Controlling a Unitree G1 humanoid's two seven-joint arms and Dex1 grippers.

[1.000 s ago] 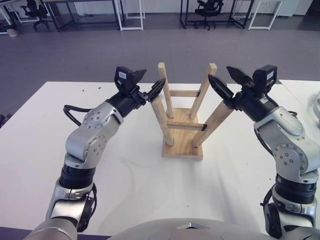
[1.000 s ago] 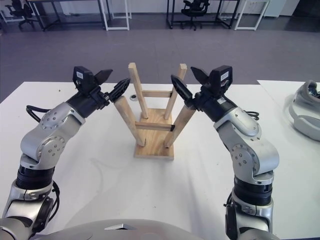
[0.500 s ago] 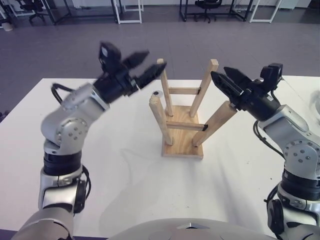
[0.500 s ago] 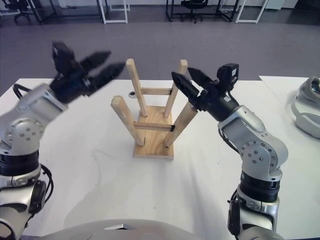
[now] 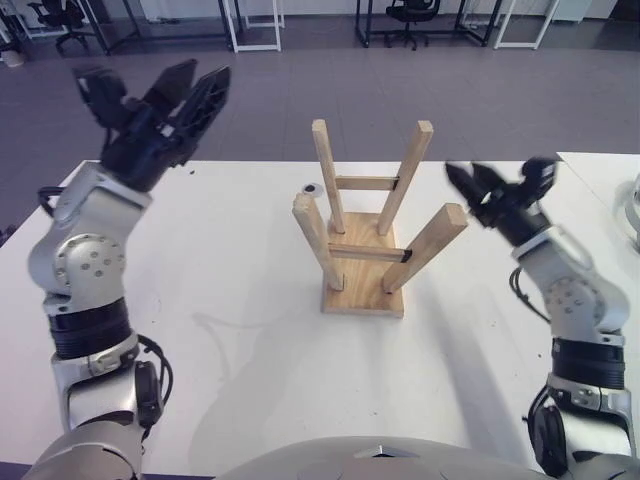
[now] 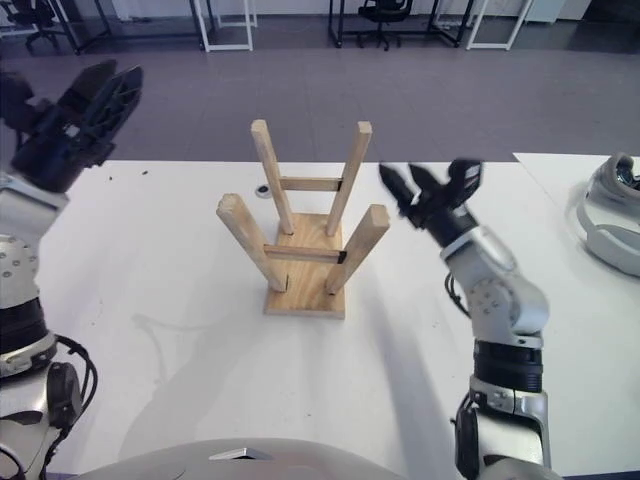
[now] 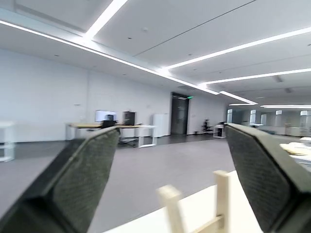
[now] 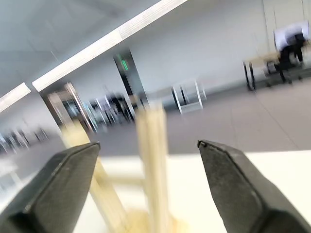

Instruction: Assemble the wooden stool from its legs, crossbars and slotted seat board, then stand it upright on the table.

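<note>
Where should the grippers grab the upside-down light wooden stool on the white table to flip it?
Probably the two nearer legs near their free tops: left gripper on the left leg from outside, right gripper on the right leg likewise. They splay outward above the flat-lying seat board, upper ends bare above the crossbar.

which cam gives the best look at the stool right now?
Left eye view: the whole stool shows, upside down on its seat, legs up. Right eye view shows the same. Each wrist view catches parts of its legs.
</note>
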